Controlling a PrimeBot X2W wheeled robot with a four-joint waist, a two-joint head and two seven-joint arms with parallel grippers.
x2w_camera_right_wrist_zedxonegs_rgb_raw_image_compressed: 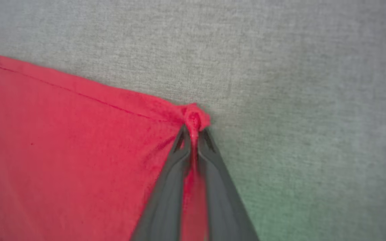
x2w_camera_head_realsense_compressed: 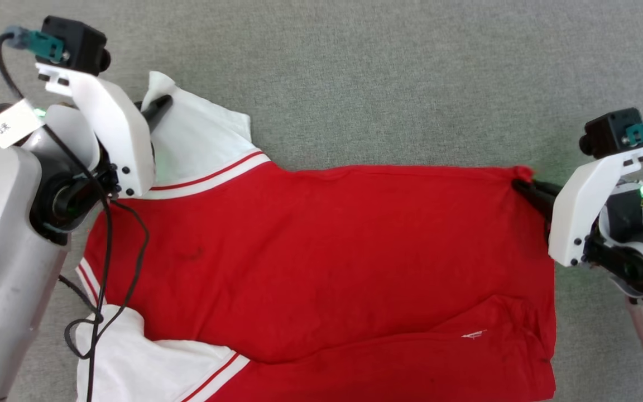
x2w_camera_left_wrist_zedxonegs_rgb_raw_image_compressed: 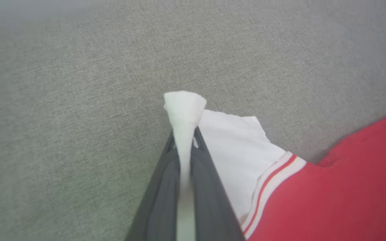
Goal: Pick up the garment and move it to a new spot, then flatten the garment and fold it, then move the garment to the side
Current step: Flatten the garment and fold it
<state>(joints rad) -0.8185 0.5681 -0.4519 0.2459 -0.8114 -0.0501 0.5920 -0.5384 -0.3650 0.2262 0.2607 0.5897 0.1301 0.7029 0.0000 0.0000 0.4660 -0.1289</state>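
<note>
Left end effector [x2w_camera_left_wrist_zedxonegs_rgb_raw_image_compressed: 183, 134] clamps sleeve [x2w_camera_left_wrist_zedxonegs_rgb_raw_image_compressed: 236, 150], right end effector [x2w_camera_right_wrist_zedxonegs_rgb_raw_image_compressed: 194, 132] hem [x2w_camera_right_wrist_zedxonegs_rgb_raw_image_compressed: 194, 117]; garment [x2w_camera_head_realsense_compressed: 321, 240] stretches crosswise, sleeves leftward.

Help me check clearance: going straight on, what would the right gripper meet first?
Past the garment corner the right gripper pinches, only grey surface; looks free, depth unclear.

So the garment [x2w_camera_head_realsense_compressed: 321, 245] runs off the head view at 6 o'clock, and the left arm [x2w_camera_head_realsense_compressed: 3, 223] covers its 9 o'clock side. There's a tiny white mark [x2w_camera_head_realsense_compressed: 473, 334] toward 5 o'clock, too small to read. In the wrist views the left gripper [x2w_camera_left_wrist_zedxonegs_rgb_raw_image_compressed: 185, 135] and right gripper [x2w_camera_right_wrist_zedxonegs_rgb_raw_image_compressed: 193, 134] fingers go blurry and get cut off at 6 o'clock.
</note>
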